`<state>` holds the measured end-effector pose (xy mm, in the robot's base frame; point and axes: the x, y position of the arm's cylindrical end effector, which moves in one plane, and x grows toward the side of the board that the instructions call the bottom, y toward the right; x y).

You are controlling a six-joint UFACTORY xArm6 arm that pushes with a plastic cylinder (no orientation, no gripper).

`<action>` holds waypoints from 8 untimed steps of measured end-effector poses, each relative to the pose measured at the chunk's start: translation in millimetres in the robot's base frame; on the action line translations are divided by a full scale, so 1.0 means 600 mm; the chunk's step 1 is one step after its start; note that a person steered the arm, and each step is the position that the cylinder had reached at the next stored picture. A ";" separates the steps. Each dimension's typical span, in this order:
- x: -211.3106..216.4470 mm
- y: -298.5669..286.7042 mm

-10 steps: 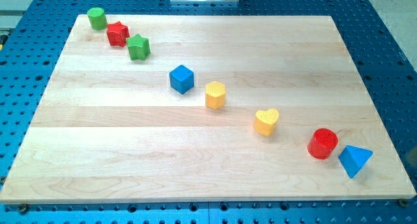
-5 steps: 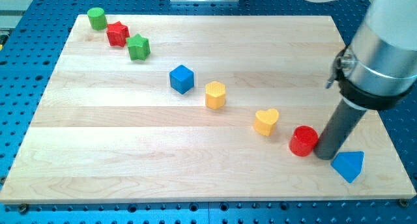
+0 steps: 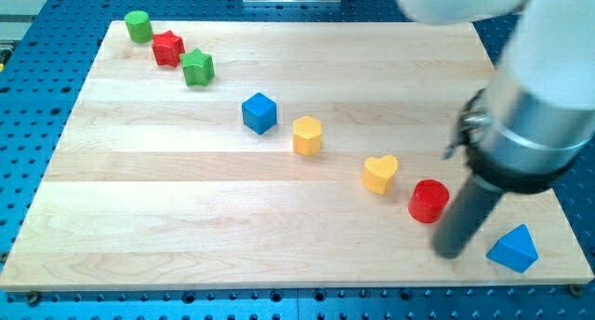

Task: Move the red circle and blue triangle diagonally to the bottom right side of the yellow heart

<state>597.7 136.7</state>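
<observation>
the arm carries no pincer at all, so nothing is open, shut or held; it ends in a dark rod, and my tip (image 3: 450,252) stands on the wooden bench (image 3: 186,218) low on the view's right. it sits in the gap between the two task blocks: the red circle (image 3: 429,201) is just up and to the view's left of it, near or perhaps touching the rod, which i cannot tell, and the blue triangle (image 3: 513,249) lies apart to the view's right, near the bench's bottom right corner.

the red circle rests just beside the yellow heart (image 3: 379,174), on its lower right, so it looks about placed. the blue triangle is also down and right of the heart but farther out. i judge the tip stands between them because a rod can only push, and must get behind a block to send it anywhere.

the other blocks run in a diagonal toward the view's top left: a yellow block (image 3: 307,135) of faceted shape, a blue cube (image 3: 259,113), a green star (image 3: 197,68), a red star (image 3: 167,48) and a green cylinder (image 3: 138,25). all are well apart from the tip.
</observation>
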 end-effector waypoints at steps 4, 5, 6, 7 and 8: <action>-0.088 -0.038; -0.074 -0.007; -0.060 -0.034; -0.050 -0.082; -0.051 -0.113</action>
<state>567.4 68.7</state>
